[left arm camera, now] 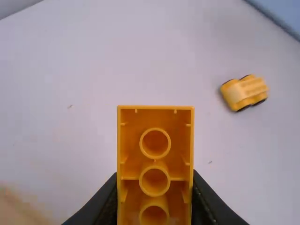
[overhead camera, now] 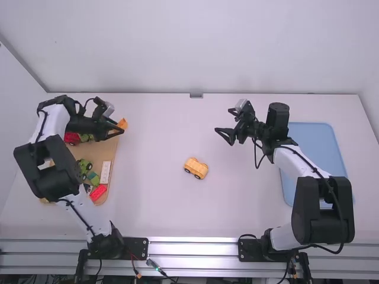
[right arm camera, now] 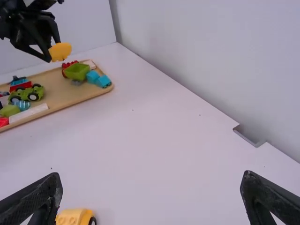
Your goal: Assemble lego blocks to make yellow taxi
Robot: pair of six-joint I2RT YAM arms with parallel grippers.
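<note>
In the high view, the left gripper [overhead camera: 116,130] is at the left of the frame, its fingers clamped on a yellow block [overhead camera: 122,123]; the wooden tray [overhead camera: 112,155] lies under that arm, with a green car [overhead camera: 84,166], a white block [overhead camera: 105,172] and a red block [overhead camera: 98,192] on it. The yellow car [overhead camera: 196,168] stands alone on the white table [overhead camera: 160,130], near the middle of the frame and a little below it; the right gripper [overhead camera: 223,120] is right of centre and higher up, its fingers apart, and the blue tray [overhead camera: 314,131] lies at the far right, partly behind the arm.

In the left wrist view, the block's hollow underside faces the camera (three round tubes run down it in a row); one finger presses each long side; the yellow car sits beyond it on the table, wheels down, well apart from the block.

In the right wrist view, this arm's own fingers are wide apart with nothing gripped; the yellow car is partly cut off by the frame, studs up, just beside one finger; farther off, the other arm's gripper has the yellow block near the wooden tray, which also carries a green cart [right arm camera: 76,71] beside light blue blocks [right arm camera: 97,79].
</note>
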